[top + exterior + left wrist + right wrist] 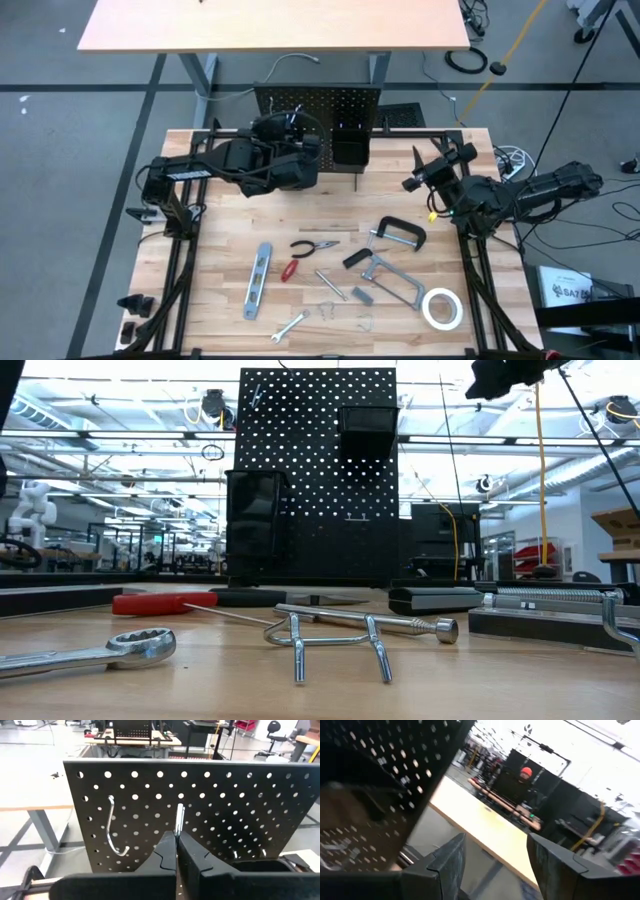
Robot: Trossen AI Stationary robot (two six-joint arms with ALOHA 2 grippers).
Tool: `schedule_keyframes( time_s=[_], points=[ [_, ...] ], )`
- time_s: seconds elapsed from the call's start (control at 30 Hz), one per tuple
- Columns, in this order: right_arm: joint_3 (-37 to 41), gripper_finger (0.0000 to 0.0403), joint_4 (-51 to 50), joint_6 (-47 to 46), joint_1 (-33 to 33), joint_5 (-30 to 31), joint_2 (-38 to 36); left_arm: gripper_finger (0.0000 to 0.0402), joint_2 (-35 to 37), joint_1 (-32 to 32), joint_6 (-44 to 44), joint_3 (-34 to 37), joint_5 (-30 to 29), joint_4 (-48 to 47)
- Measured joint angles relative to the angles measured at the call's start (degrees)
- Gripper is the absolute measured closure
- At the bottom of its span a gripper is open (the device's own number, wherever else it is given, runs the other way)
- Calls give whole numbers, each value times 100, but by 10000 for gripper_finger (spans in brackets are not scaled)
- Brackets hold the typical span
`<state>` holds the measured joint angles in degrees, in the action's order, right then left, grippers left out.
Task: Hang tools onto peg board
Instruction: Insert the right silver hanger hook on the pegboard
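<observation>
Looking down from above, I have the peg board [318, 100] standing upright at twelve o'clock on the table [210, 300], with a black bin [349, 145] on its front. My left gripper [176, 851] is up against the board's face, fingers pressed together on a silver hook [179, 817] that sits at one of the holes; a second, curved hook [114, 827] hangs from the board beside it. My right gripper [412, 183] waits at about two o'clock, off the board's right side, its fingers standing apart with nothing between them.

The tools all lie flat on the table. The hacksaw is at about five o'clock, the C-clamp [398, 233] just above it, and the tape roll [441, 308] nearer the right front corner. The level [258, 280] lies at seven o'clock. The pliers [312, 245] and red-handled screwdriver [291, 270] are near the centre, and the wrench [289, 326] is at six o'clock.
</observation>
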<state>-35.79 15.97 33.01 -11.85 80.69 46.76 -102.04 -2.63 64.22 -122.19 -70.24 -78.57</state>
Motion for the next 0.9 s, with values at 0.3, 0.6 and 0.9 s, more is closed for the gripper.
schedule_keyframes(
  time_s=[0.3,0.6,0.9],
  points=[
    [0,205,-345,307,265,2,-609,401,-144,0,721,4,270,-108],
    [0,232,-552,-252,133,48,-1268,401,-214,40,906,4,246,-127],
    [0,236,-564,-258,3,41,-1257,401,-214,233,902,4,246,-85]
  ],
)
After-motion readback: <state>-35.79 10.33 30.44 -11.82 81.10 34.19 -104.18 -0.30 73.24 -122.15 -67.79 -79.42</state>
